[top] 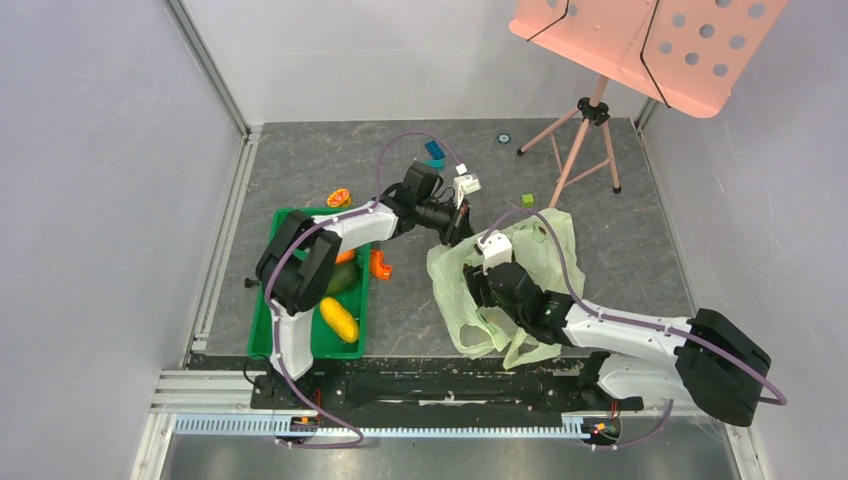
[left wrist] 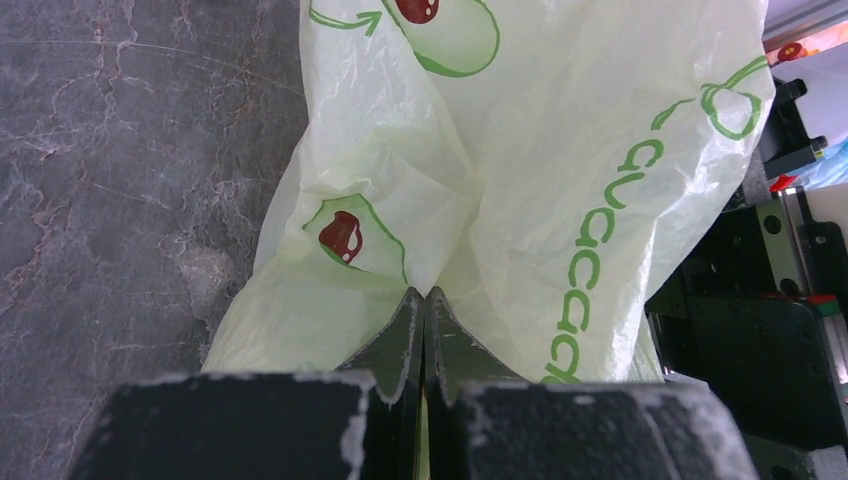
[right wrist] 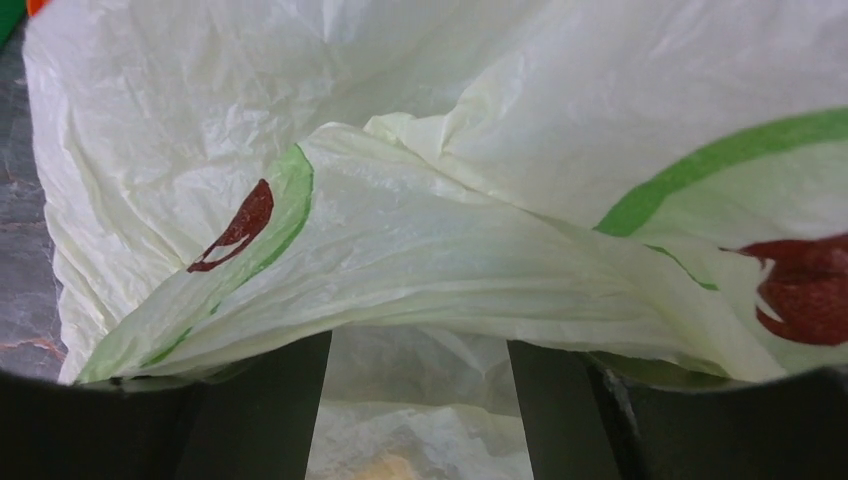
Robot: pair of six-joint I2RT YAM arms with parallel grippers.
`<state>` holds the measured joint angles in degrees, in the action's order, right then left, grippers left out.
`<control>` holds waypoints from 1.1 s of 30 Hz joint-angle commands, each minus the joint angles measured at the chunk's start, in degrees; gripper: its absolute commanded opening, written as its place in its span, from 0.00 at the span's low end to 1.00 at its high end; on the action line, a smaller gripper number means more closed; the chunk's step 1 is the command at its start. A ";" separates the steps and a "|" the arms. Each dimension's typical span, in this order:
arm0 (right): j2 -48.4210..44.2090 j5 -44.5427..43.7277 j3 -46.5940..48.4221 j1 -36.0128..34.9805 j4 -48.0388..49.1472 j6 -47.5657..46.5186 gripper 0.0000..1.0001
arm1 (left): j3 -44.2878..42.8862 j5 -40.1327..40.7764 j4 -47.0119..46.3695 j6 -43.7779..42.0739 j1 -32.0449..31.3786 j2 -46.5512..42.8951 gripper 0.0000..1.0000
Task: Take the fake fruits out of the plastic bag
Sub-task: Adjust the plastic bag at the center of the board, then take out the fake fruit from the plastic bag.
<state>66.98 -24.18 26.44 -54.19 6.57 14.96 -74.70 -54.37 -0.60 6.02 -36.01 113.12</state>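
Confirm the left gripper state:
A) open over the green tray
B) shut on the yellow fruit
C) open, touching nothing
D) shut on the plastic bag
D: in the left wrist view the left gripper has its fingers pressed together, and the plastic bag is gathered into a pinch at their tips.

Crumpled pale green plastic bag (top: pixel 450 290), yellow fruit (top: pixel 339 319), dark green fruit (top: pixel 343 279)
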 commanded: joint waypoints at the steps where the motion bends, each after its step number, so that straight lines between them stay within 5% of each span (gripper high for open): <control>1: -2.42 -3.71 -0.02 0.23 5.92 -0.36 0.66 | -0.76 -2.41 -1.95 1.54 0.06 0.61 0.02; 10: -3.77 -7.31 -1.67 1.88 6.74 -0.03 0.54 | -0.81 -2.76 -1.95 1.65 0.06 0.78 0.02; 33: 5.62 1.32 0.06 6.09 11.73 -4.67 0.81 | -0.63 -3.37 -2.21 1.82 0.06 0.95 0.02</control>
<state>70.87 -24.25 24.88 -48.82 15.07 11.46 -74.70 -55.94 -0.62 6.04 -36.01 113.84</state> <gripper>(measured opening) 0.809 0.026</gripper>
